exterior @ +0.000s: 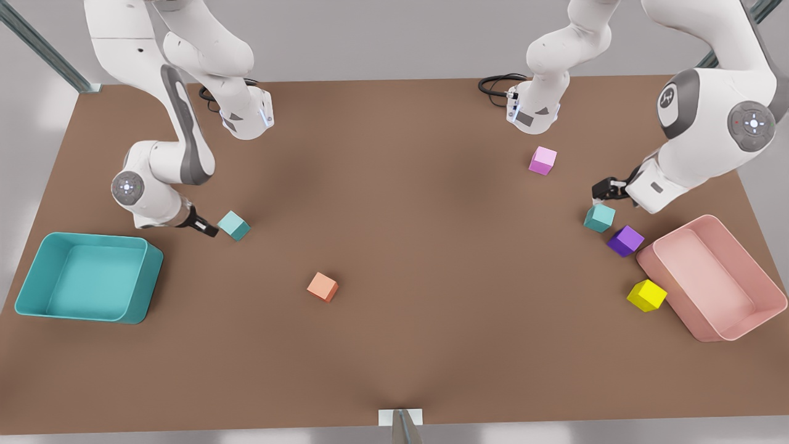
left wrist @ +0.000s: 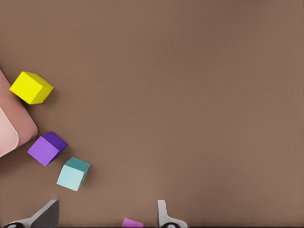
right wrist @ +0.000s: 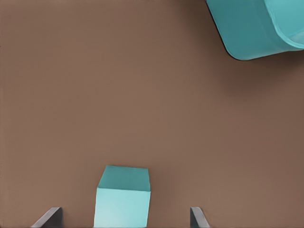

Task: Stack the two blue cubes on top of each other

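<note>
The right tool (exterior: 212,230), fingers spread, sits at the front view's left, with one small teal cube (exterior: 234,225) just beside it, near the teal plastic bin (exterior: 37,280), which holds nothing. The left tool (exterior: 601,190), also spread, hovers at the right above the other teal cube (exterior: 599,217), beside a purple cube (exterior: 625,240). The pink bin (exterior: 662,274) holds nothing. All rest on the brown worktop (exterior: 431,308).

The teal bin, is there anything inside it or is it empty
Empty. The front view looks straight into the teal bin, and its floor is bare; no cube lies inside.
</note>
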`<state>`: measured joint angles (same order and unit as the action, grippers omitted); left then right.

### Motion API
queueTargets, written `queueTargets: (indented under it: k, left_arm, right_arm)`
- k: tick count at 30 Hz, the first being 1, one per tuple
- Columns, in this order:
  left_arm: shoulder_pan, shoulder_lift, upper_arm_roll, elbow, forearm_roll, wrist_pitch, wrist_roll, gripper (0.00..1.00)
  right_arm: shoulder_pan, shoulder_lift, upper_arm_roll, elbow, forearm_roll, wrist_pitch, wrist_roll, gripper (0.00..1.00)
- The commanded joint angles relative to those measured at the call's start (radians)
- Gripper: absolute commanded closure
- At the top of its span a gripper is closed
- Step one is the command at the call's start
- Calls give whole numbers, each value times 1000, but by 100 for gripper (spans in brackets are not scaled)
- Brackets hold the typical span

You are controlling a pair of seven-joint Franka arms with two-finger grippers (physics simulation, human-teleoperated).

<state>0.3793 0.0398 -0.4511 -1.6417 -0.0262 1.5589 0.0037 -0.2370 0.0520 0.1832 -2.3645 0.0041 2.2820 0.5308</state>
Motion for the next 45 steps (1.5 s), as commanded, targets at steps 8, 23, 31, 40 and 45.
queueTargets:
  k: [8, 23, 31, 40, 45]
  left_arm:
    - [59, -3, -8, -4, -3, -60, -4, 0]
    - [0, 107, -20, 74, 6, -59, -5, 0]
    - [4, 111, -20, 71, 8, -68, -4, 0]
    - [7, 111, -18, 71, 8, -69, -4, 0]
    - [7, 117, -18, 71, 8, -68, -4, 0]
  right_arm:
    - [82, -14, 9, -75, 80, 108, 281, 0]
    - [81, 23, 9, -130, 80, 106, 279, 0]
    - [81, 46, 9, -156, 80, 106, 279, 0]
    - [81, 130, 9, -121, 79, 112, 279, 0]
    - [81, 184, 9, -88, 79, 114, 278, 0]
